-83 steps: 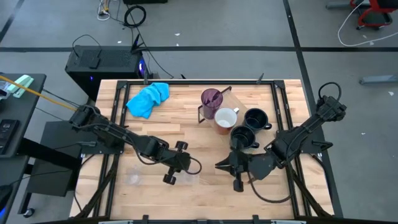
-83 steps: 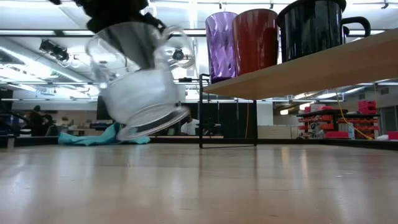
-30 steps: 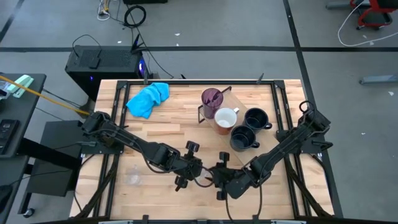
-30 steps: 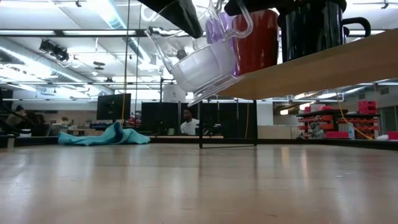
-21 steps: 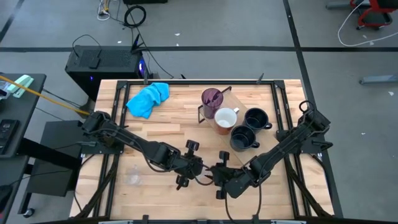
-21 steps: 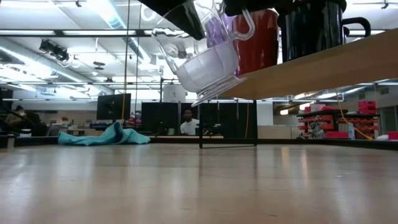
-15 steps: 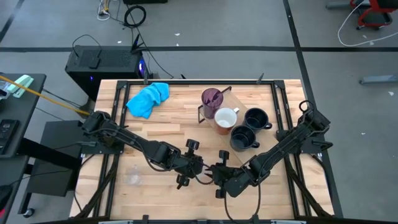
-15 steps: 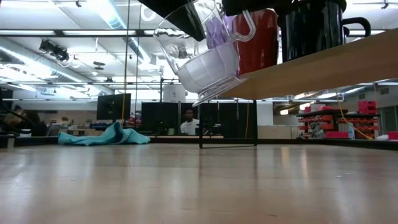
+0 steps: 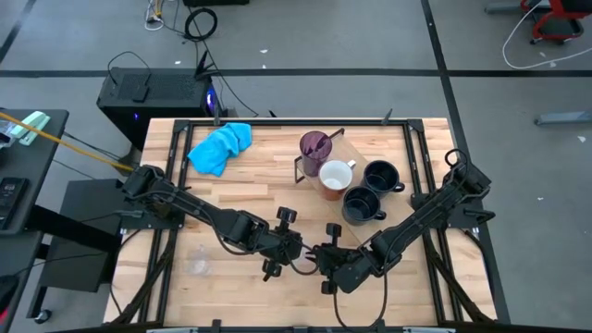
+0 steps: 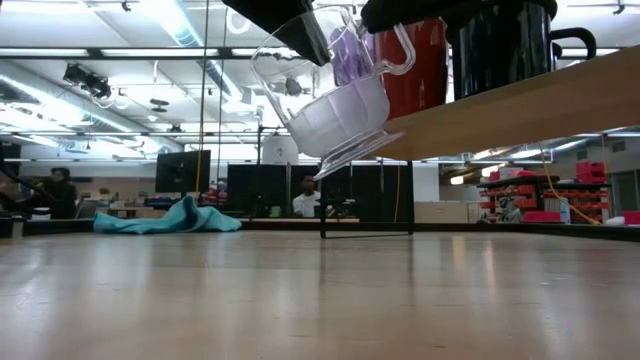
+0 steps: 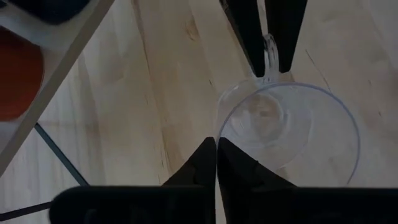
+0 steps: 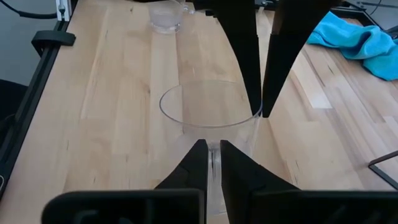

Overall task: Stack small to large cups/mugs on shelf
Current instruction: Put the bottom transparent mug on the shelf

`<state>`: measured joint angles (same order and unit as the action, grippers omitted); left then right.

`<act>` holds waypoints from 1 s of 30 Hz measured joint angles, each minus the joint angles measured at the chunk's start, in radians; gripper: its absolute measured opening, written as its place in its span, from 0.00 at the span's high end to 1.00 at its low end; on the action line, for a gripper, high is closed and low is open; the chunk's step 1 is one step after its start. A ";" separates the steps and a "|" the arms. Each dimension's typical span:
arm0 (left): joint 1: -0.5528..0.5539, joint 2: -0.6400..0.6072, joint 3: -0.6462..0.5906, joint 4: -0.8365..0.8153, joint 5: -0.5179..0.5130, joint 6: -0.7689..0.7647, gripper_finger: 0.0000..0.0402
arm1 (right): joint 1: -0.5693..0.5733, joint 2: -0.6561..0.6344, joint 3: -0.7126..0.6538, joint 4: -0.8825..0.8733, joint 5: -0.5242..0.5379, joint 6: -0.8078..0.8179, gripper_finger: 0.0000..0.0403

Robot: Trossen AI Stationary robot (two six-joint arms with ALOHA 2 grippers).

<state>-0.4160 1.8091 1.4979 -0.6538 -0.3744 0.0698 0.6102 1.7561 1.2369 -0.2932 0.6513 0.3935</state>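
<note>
Low view: clear glass cup (image 10: pixel 330 100) hangs tilted, well clear of the worktop (image 10: pixel 300 300), just in front of the shelf (image 10: pixel 520 110) edge. It overlaps the purple tumbler (image 10: pixel 352 45). The arms are only dark shapes at the top edge there, so the grips are unreadable from it.

Wrist views give the grips. L end effector (image 11: pixel 216 146) has fingers together, pinched on the cup rim. R end effector (image 12: pixel 213 149) is clamped on the cup's handle, opposite side. So both hold the one cup.

High view: the two arms meet at front-centre of the worktop, w/ the cup nearly invisible between them.

Around: on the shelf, tumbler at the far end, then white mug (image 9: pixel 335 176), whose outside reads red in low view. After it, two dark mugs (image 9: pixel 379 176) (image 9: pixel 359 203). A 2nd clear glass (image 12: pixel 165 18) stands on the worktop, front-left, well apart. Blue cloth (image 9: pixel 220 148) lies back-left. Two people (image 10: pixel 62 190) (image 10: pixel 312 200) are in the room behind. Nothing lies between cup and shelf except the arms themselves.

Vs earlier: approx 3 s back, L alone carried the cup low near the worktop, w/ R end effector apart from it. Within the last sec R's fingers closed in on the handle, and the cup sits slightly further toward the shelf.
</note>
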 joint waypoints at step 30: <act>-0.100 -0.249 -0.346 0.151 0.032 -0.034 0.55 | 0.096 -0.288 0.000 -0.253 -0.166 0.092 0.93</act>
<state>-0.5160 1.5599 1.1516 -0.5033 -0.3423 0.0363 0.7066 1.4677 1.2366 -0.5466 0.4857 0.4858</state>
